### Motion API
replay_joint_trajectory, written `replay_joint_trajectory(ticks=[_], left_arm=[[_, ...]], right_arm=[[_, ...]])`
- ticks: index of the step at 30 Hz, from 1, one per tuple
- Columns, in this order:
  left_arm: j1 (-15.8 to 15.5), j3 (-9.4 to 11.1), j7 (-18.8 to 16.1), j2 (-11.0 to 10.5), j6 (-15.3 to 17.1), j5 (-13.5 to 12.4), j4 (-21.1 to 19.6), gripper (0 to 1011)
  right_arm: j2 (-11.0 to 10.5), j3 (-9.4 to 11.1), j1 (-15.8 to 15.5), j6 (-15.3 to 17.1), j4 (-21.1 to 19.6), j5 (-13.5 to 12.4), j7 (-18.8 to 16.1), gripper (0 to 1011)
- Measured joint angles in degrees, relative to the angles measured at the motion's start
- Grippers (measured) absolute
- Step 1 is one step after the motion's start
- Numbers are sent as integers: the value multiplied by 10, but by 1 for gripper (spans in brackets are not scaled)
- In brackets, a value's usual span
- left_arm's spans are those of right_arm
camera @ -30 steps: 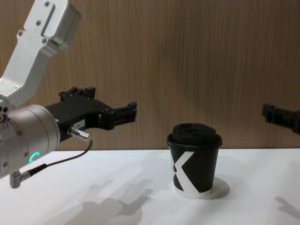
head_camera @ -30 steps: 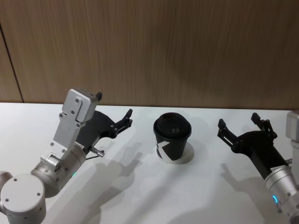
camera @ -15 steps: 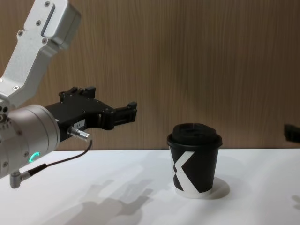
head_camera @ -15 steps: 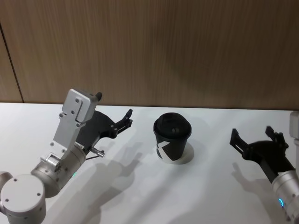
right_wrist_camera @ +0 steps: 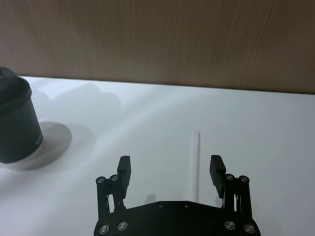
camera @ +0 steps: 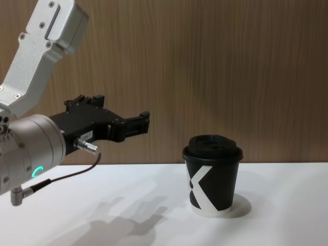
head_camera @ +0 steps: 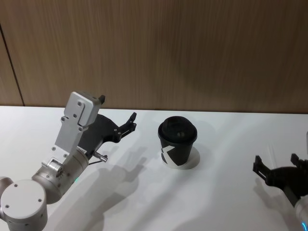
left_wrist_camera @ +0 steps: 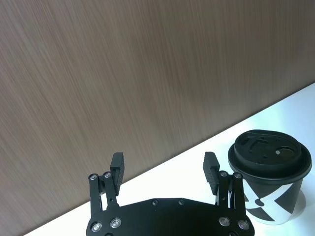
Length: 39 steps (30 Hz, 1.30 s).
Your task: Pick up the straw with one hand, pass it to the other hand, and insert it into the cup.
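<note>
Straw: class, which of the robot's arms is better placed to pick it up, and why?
Right, most likely. The open right claw is lined up on the straw lying just ahead of it; the open left claw is on the cup's other side, away from the straw.

A plain white tabletop (head_camera: 144, 202) spreads across the foreground, matte and marked with soft grey shadows. Behind it, meeting its far edge, stands a brown wood-grain wall (head_camera: 183, 48). A dark slanting seam (head_camera: 9, 57) divides its panels at the left.
</note>
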State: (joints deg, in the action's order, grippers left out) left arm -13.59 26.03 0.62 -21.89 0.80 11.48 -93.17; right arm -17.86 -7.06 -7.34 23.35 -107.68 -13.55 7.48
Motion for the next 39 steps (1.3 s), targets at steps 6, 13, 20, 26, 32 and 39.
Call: replay_joint_trajectory(ticks=[6,13,20,26,32,39], left_arm=[[0,0,0,0,0,0,0,1006],[0,0,0,0,0,0,0,1007],[0,0,0,0,0,0,0,1007],[0,0,0,0,0,0,0,1006],[0,0,0,0,0,0,0,1007],[0,0,0,0,0,0,0,1007]], right_arm=[[-4,7,-18,16,-8,2,4,1003],[-4,16,-38,30,-11,2,3,1003],[2,22,-47,37,-6,-3,1,1003],[9,27,-48,39,2,-8,0,1003],[17,31,-48,39,11,-12,-3,1003],[25,35,-46,39,17,-14,-4,1003]])
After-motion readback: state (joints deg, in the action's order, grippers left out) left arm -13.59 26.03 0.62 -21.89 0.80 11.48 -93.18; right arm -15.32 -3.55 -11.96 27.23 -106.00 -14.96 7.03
